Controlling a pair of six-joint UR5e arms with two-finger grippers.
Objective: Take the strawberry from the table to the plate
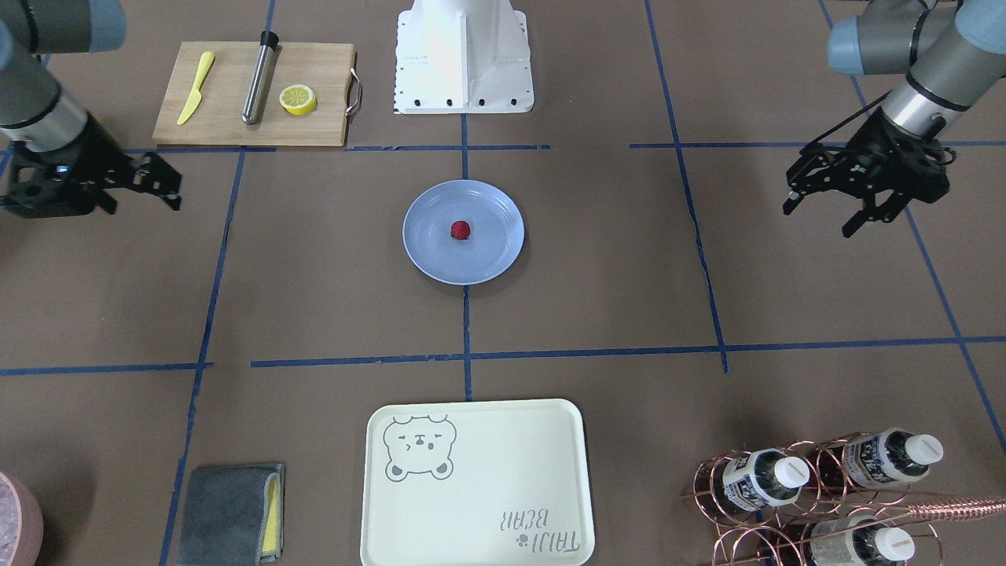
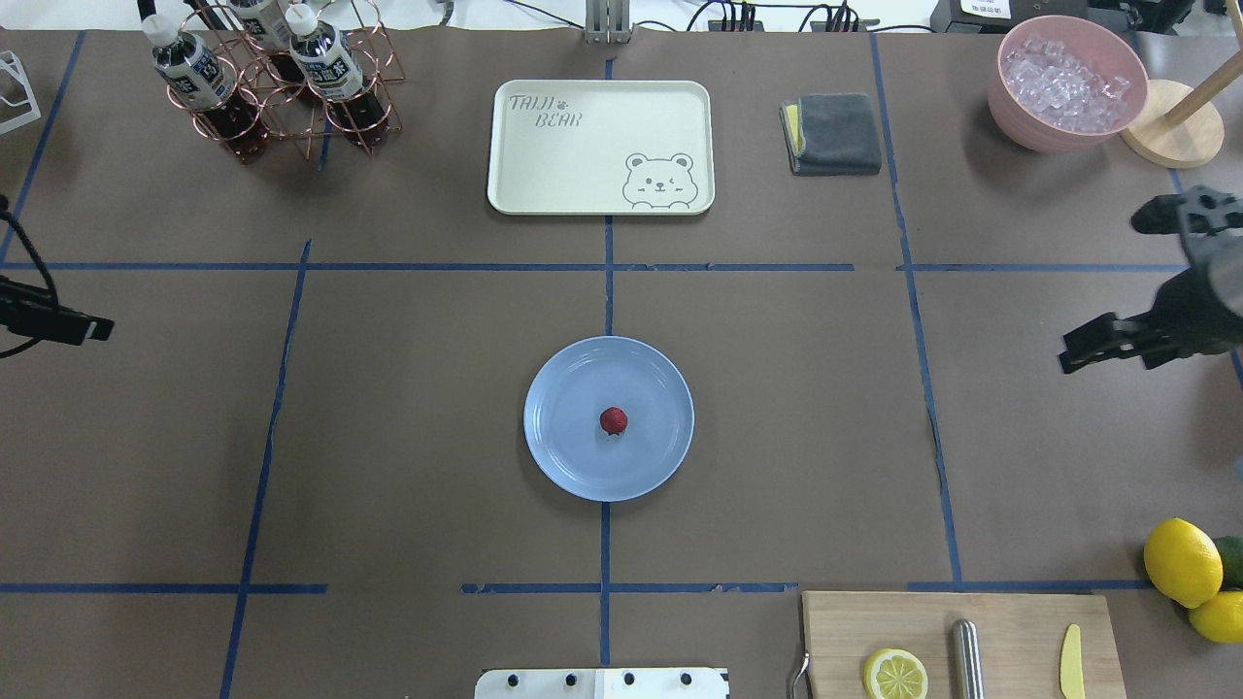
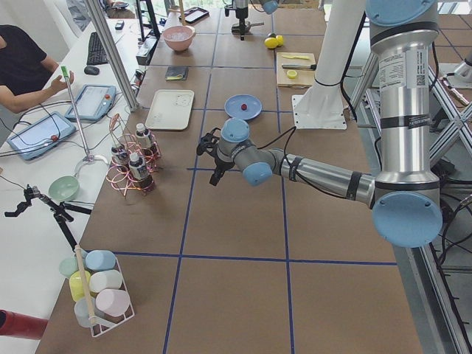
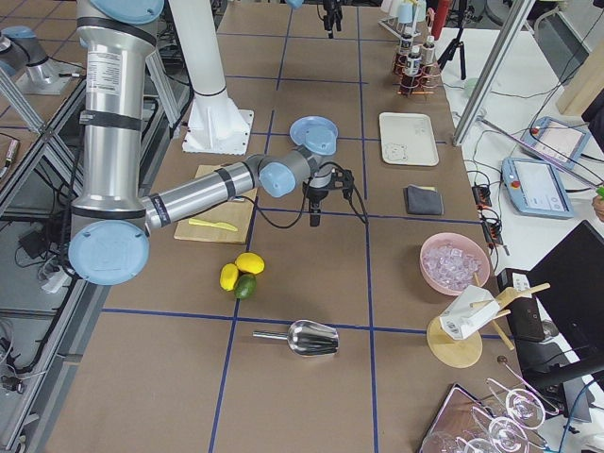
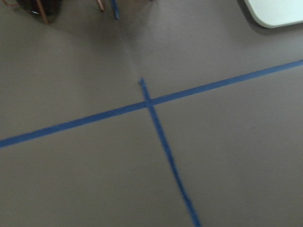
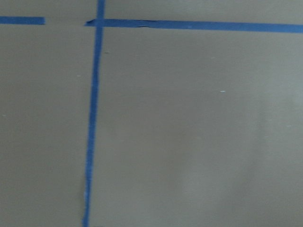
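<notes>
1. Nearest the lens, a cream bear-print tray (image 1: pixel 479 487) lies flat with nothing on it, well forward of both grippers.
2. Midway between the two arms and well apart from either, the strawberry (image 1: pixel 460 229) sits near the middle of the pale blue plate (image 1: pixel 491 259). The plate rests on the taped brown table (image 1: pixel 314 299).
3. To one side of the plate, the left gripper (image 1: pixel 819 218) hangs above the table, fingers spread and nothing between them.
4. On the opposite side, the right gripper (image 1: pixel 141 204) is likewise spread and empty, near a corner of the wooden cutting board (image 1: pixel 228 118).
5. Both wrist cameras show bare table and blue tape below the fingers.
6. From where the berry lies, the transfer looks complete.
7. What remains is risk. The berry is round and the plate glossy and shallow, so a jolt could send it rolling over the rim. A low sweep by either arm across the centre would do it.
8. Swung carelessly, the right arm might also clip the cutting board beside it.
</notes>
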